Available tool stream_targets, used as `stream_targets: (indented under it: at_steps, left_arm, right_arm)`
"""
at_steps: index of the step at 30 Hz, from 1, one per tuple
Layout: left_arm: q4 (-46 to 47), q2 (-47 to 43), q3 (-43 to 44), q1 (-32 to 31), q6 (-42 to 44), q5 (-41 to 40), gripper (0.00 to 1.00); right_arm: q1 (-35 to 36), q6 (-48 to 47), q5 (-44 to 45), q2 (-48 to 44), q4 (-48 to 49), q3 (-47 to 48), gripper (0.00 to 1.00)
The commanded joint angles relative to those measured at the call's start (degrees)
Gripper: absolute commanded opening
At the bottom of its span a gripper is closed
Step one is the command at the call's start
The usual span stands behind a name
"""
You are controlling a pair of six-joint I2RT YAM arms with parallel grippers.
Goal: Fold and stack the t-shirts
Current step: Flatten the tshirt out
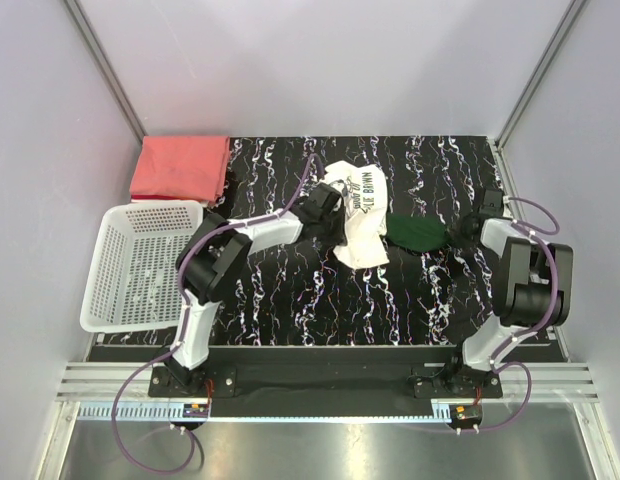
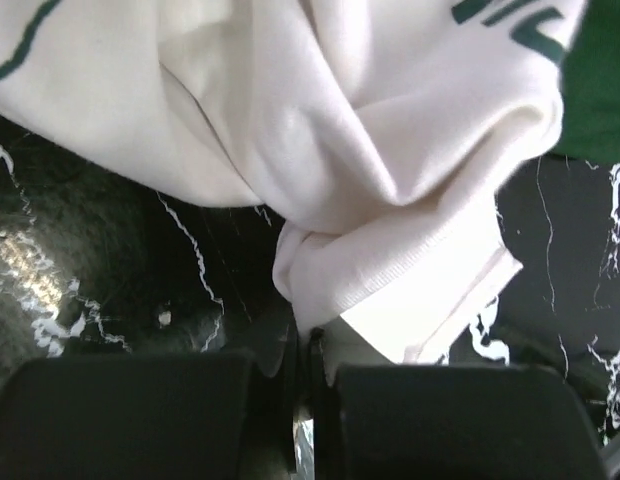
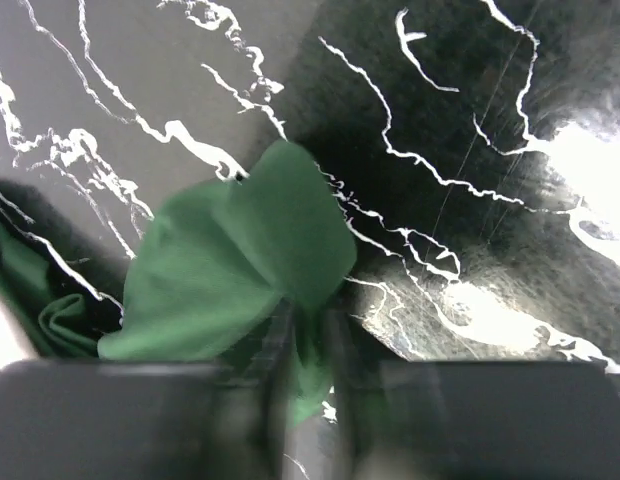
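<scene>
A cream-white t-shirt (image 1: 362,212) with dark lettering lies crumpled on the black marbled table, its dark green sleeve (image 1: 415,232) stretched to the right. My left gripper (image 1: 328,215) is at the shirt's left side. In the left wrist view it (image 2: 308,345) is shut on a fold of the white cloth (image 2: 390,150) by the ribbed hem. My right gripper (image 1: 460,228) is at the sleeve's right end. The right wrist view is blurred, but shows it (image 3: 308,345) pinching the green cloth (image 3: 230,260) between narrow jaws. A salmon-red t-shirt (image 1: 180,167) lies folded at the back left.
A white plastic mesh basket (image 1: 140,265) stands at the table's left edge, beside the left arm's elbow. Grey walls close in the table at the back and both sides. Bare marbled tabletop (image 1: 320,300) stretches in front of the shirt.
</scene>
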Motion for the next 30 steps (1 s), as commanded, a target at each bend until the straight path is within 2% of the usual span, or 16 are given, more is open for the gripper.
stream_targets:
  at_steps: [1, 2, 6, 8, 12, 14, 17, 18, 19, 22, 24, 26, 30]
  left_arm:
    - [-5.27, -7.31, 7.14, 0.41, 4.14, -0.34, 0.0]
    - [-9.03, -11.07, 8.65, 0.76, 4.41, -0.17, 0.0]
    - [-14.07, -23.39, 14.02, 4.19, 3.54, 5.18, 0.0]
    - [-16.18, -29.98, 15.69, 6.64, 2.31, 5.98, 0.07]
    - [-19.26, -36.59, 15.09, 13.05, 0.55, 14.13, 0.2]
    - [-19.53, -39.05, 13.16, 14.82, 0.02, 16.78, 0.2]
    - [-19.62, -41.16, 7.8, 16.58, 0.28, 16.71, 0.18]
    - [-19.62, -41.51, 6.3, 16.76, 0.54, 17.06, 0.15]
    - [-19.44, -42.13, 3.16, 16.67, 1.24, 16.63, 0.08]
    - [-14.9, -43.18, -4.67, 16.59, 0.29, 15.83, 0.06]
    - [-11.81, -43.1, -9.77, 14.76, 0.8, 17.06, 0.27]
    - [-11.36, -41.52, -10.67, 11.77, 2.99, 13.22, 0.42]
    - [-8.9, -34.07, -6.92, 1.23, 7.66, 11.17, 0.58]
  right_arm:
    - [-1.21, -2.22, -2.12, -2.69, 0.62, 4.26, 0.13]
    - [-1.56, -3.45, -2.21, -4.45, -1.22, 5.66, 0.01]
    - [-3.32, -5.57, 1.2, -15.08, -13.26, 19.34, 0.0]
    - [-4.9, -6.53, 3.06, -19.82, -19.15, 23.59, 0.0]
    - [-6.92, -8.55, 2.36, -25.73, -25.23, 32.28, 0.0]
    - [-7.01, -9.43, 1.67, -27.83, -28.13, 34.75, 0.0]
    - [-7.01, -10.4, -0.09, -29.59, -31.12, 36.08, 0.0]
    - [-7.01, -10.75, -0.1, -29.86, -31.82, 36.17, 0.0]
    - [-7.01, -11.63, -0.18, -30.47, -32.09, 35.74, 0.0]
    - [-7.01, -12.25, -5.62, -32.5, -32.27, 31.53, 0.0]
    - [-7.01, -10.85, -8.79, -35.39, -31.57, 25.74, 0.0]
    - [-7.01, -9.44, -11.07, -38.72, -30.34, 20.47, 0.0]
    - [-7.01, -9.62, -13.19, -42.69, -30.68, 17.2, 0.0]
